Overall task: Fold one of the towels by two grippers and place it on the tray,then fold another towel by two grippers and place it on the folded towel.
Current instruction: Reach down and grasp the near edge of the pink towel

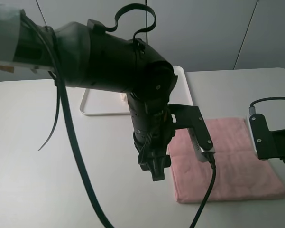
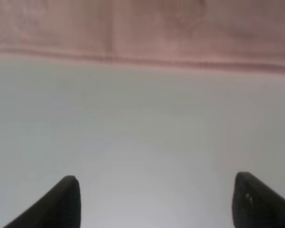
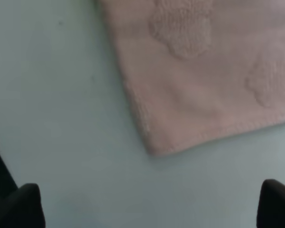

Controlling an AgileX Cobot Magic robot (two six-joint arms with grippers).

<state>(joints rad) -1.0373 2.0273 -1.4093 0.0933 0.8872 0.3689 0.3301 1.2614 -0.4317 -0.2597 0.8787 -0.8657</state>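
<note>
A pink towel (image 1: 232,166) lies flat on the white table at the right front. My left gripper (image 1: 156,172) points down just off its left edge. In the left wrist view the gripper (image 2: 154,204) is open and empty over bare table, with the towel's hem (image 2: 142,33) ahead of the fingertips. My right gripper (image 3: 151,209) is open and empty, just off a towel corner (image 3: 180,123). The right arm (image 1: 270,142) sits at the towel's right edge. The white tray (image 1: 92,111) stands at the back, mostly hidden by the left arm. A small bit of a second, cream towel shows on the tray.
The left arm's bulk (image 1: 109,57) and its black cables (image 1: 71,142) hang over the table's middle and left. Another cable (image 1: 206,194) crosses the towel's front left corner. The table's far edge meets a grey wall.
</note>
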